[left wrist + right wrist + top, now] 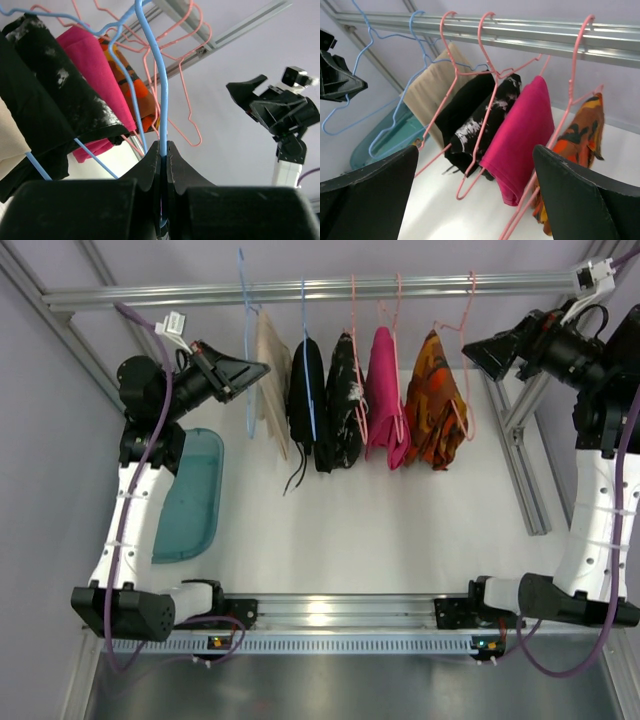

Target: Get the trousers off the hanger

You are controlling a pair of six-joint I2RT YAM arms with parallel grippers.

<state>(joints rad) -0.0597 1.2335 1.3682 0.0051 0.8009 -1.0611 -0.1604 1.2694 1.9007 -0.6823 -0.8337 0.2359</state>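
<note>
The left gripper (164,145) is clenched on the blue wire of the hanger (161,90), which hooks over the rail (420,287). The trousers (272,380) hang at the left end of the row of clothes, just beside the black garment (305,390). The right gripper (470,348) hovers near the rail's right end, jaws spread wide and holding nothing

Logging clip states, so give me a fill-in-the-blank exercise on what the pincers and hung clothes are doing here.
The left pincer is shut on a ___ hanger.
The right pincer is ___, gripping nothing.
The beige trousers hang at the ___ end of the row.
Missing: blue; open; left.
</note>
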